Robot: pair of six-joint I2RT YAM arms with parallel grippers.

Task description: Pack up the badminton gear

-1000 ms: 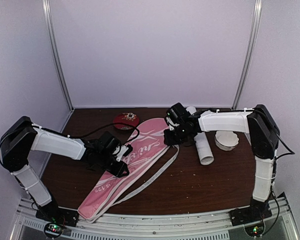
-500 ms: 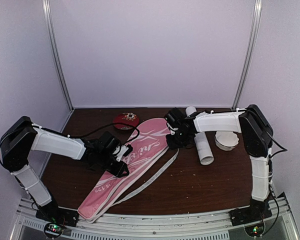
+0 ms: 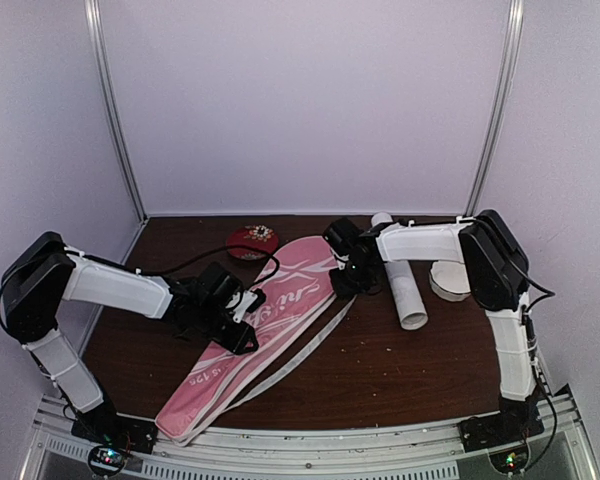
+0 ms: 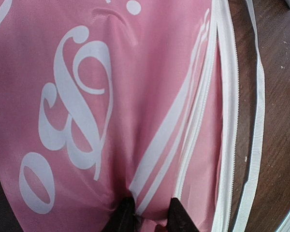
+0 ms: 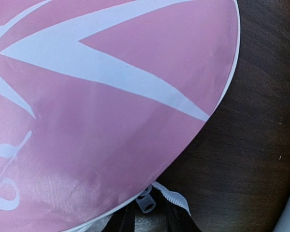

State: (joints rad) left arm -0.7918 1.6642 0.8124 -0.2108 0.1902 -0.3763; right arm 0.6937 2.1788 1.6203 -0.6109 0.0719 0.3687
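Pink fabric bag [image 3: 285,295], soft, light and slippery, lies flat just left of the tube [image 3: 405,292]; seam or zip gives the surest hold. At its middle the left claw [image 4: 150,212] pinches a fold of cloth. On the rim nearest the tube, the right claw [image 5: 146,220] is closing on the zip pull [image 5: 146,202]. Since a second ago the right claw has come down toward the table.

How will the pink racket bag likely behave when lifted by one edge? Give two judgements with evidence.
Probably floppy: the pink bag puckers where the left gripper pinches it. Likely to sag and trail, since its white strap lies slack beside it.
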